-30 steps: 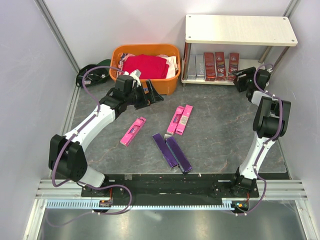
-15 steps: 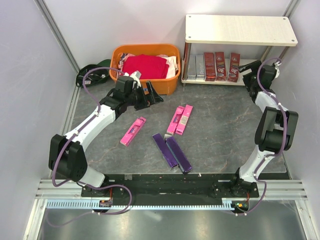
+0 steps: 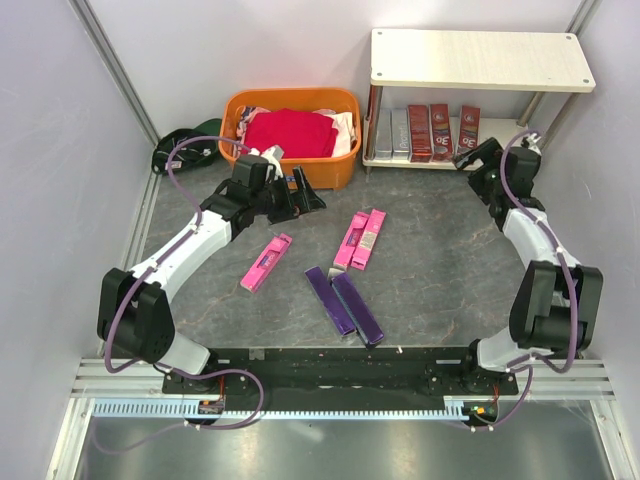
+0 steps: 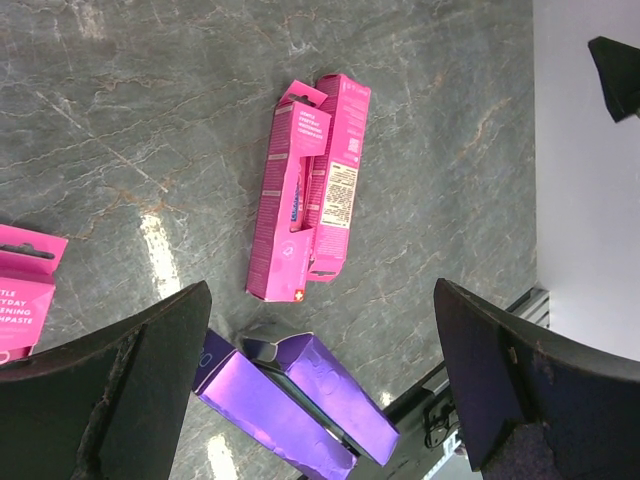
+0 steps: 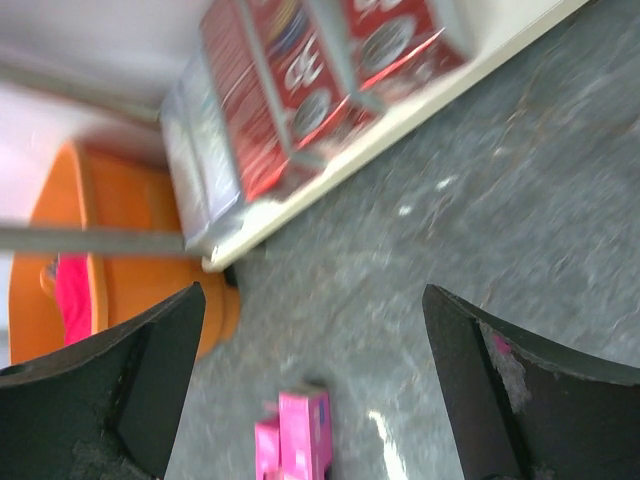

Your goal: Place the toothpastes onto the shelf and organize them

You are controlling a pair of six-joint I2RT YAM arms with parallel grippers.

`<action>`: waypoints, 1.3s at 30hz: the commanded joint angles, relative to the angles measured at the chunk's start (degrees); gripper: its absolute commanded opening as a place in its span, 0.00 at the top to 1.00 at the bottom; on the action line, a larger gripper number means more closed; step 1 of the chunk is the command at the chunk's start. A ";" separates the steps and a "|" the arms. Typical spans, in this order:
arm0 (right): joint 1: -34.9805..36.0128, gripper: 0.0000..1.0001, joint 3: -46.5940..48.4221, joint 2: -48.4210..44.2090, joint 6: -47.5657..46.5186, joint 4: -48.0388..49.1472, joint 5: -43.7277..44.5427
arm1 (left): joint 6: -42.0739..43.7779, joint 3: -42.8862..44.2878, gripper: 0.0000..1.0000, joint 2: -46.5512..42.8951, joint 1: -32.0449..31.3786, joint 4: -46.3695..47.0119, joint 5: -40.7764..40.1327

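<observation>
Print: part-word "OOTHPASTE" on the single pink box; a big white "3D" on the dark red boxes; the rest was too small to read. The toothpastes were long slim cartons.

Left claw, fingers wide apart and empty, hung over the bench. The pink pair lay side by side straight ahead of it. The purple pair lay nearer, between its fingers. The single pink box lay off its left finger.

Right claw, likewise spread and empty, sat just before the shelf. The dark red boxes and the silver-grey boxes lay in a row on the lower board ahead of it.
</observation>
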 commanded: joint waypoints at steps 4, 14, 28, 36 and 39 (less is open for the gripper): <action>7.55 0.02 -3.35 -8.19 -8.72 -7.72 -0.66 | 4.82 0.14 0.00 0.98 -0.20 -1.66 -1.98; 23.98 0.02 -9.50 -9.87 -13.05 -12.38 5.94 | 6.67 1.90 0.00 5.73 -0.91 -1.92 -1.80; 26.54 0.02 -8.45 -9.07 -10.58 -12.65 5.41 | 13.70 10.94 0.13 16.09 -8.81 -5.44 -9.62; 26.54 0.02 -10.47 -11.54 -9.62 -12.91 5.94 | 14.67 19.74 0.26 27.52 -13.03 -6.67 -10.16; 26.54 0.02 -11.26 -12.06 -9.44 -13.09 6.29 | 14.58 21.50 0.30 30.86 -13.56 -6.76 -10.16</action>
